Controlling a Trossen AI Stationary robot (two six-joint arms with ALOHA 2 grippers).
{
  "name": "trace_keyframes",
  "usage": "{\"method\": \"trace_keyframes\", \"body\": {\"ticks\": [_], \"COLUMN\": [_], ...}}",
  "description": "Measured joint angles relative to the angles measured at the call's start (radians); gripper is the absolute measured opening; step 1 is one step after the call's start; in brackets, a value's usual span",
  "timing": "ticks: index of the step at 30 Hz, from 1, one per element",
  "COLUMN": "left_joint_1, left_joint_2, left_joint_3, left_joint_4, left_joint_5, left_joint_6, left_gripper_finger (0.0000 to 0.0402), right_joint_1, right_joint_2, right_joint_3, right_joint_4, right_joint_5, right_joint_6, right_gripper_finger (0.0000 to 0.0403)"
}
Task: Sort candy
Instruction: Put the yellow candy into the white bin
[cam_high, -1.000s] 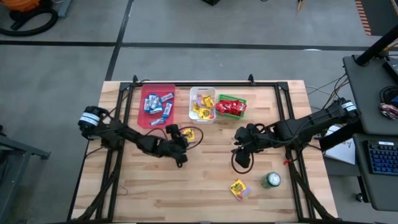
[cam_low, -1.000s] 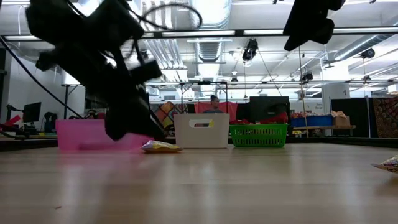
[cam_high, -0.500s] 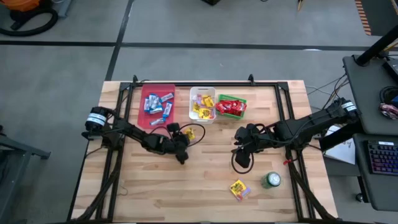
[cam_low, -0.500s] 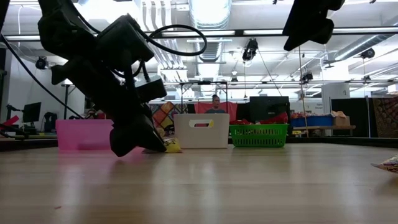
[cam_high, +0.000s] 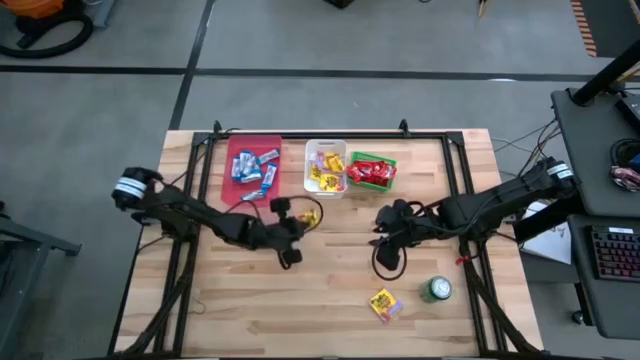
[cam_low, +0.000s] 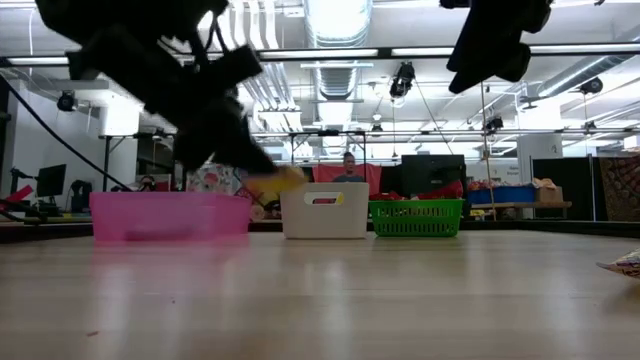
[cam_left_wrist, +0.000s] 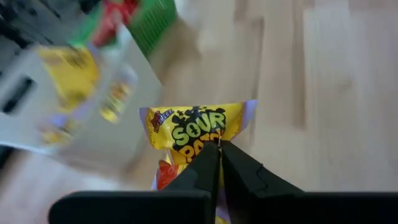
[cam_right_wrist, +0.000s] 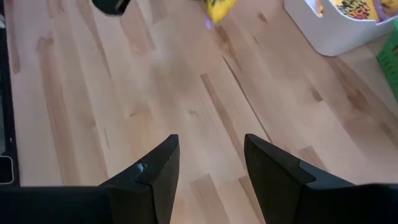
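Left gripper (cam_left_wrist: 219, 149): you have it pinched tight on a yellow packet (cam_left_wrist: 194, 132); the left wrist view shows the fingertips meeting on the wrapper's edge, which the high view cannot resolve.
Yellow packet's place: in the high view it sits at the left gripper's tip (cam_high: 300, 215), just near of the white bin (cam_high: 326, 186). The low view shows it lifted clear of the table (cam_low: 320, 300), level with the white bin's rim.
Right gripper (cam_right_wrist: 208, 165): your right wrist view shows its fingers spread apart over bare wood, holding nothing. From above it hangs right of centre (cam_high: 386, 232).
Bins: pink tray (cam_high: 240, 190) at far left with blue-and-silver bars (cam_high: 252, 168); white bin with yellow packets; green basket (cam_high: 385, 160) with red packets (cam_high: 370, 173).
Loose candy: one more yellow sweet (cam_high: 384, 303) lies near, just left of the green can (cam_high: 436, 290).
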Motion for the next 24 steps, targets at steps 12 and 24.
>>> {"method": "trace_keyframes", "body": {"ticks": [12,24], "left_joint_1": [0.276,0.546], "left_joint_2": [-0.107,0.057], "left_joint_3": [0.071,0.212], "left_joint_4": [0.141,0.121], "left_joint_5": [0.14,0.324], "left_joint_6": [0.326,0.327], "left_gripper_finger": [0.0,0.0032], "right_joint_1": [0.0,0.0], "right_joint_2": [0.0,0.0], "right_joint_3": [-0.032,-0.031], "right_joint_4": [0.134,0.152], "right_joint_5": [0.0,0.0], "right_joint_6": [-0.048,-0.056], "right_gripper_finger": [0.0171,0.0171]}}
